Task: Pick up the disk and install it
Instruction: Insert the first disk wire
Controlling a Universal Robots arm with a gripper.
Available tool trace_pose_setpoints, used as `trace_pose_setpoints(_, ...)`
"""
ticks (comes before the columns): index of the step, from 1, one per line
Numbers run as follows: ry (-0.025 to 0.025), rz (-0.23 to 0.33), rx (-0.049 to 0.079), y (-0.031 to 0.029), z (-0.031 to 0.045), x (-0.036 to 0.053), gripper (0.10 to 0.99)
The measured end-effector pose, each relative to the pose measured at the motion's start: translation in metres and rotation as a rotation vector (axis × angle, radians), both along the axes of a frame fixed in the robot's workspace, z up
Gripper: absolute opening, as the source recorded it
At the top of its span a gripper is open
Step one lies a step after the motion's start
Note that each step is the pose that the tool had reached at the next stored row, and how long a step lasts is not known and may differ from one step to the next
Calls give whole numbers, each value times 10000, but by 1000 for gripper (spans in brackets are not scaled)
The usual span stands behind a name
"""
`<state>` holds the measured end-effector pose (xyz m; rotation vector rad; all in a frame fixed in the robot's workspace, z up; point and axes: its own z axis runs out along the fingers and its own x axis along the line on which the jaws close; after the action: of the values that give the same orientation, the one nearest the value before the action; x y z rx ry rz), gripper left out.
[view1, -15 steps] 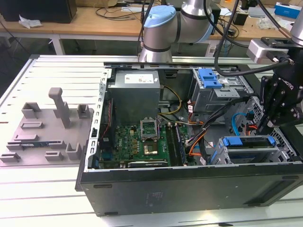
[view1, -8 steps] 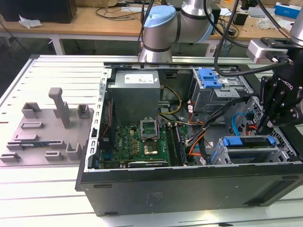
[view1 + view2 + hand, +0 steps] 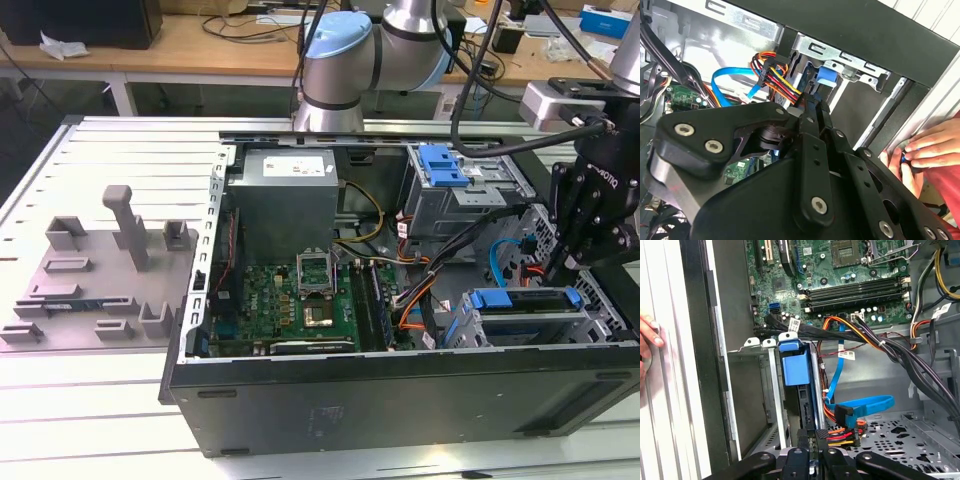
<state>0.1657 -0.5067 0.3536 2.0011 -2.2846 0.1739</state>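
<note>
Metal table [image 3: 90,400] holds an open computer case [image 3: 400,400]. Gripper [image 3: 572,268] has its fingers together, and the disk [image 3: 525,300] sits just under it in its slot. I think pushing straight and slow, away from the wires [image 3: 840,436], works best

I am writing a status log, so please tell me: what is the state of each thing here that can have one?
computer case: open, side panel off.
disk: standing on edge in the drive cage, blue carrier showing.
claw: close at one end of the disk.
person's hand: outside the case, beside it.
</note>
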Motion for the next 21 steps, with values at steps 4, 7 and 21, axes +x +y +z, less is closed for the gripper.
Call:
trace_pose_setpoints(4, 0, -1, 0, 2, -2, 0, 169)
trace_pose_setpoints(7, 0, -1, 1, 3, -7, 0, 169)
trace_pose_setpoints(21, 0, -1, 0, 30, -34, 0, 169)
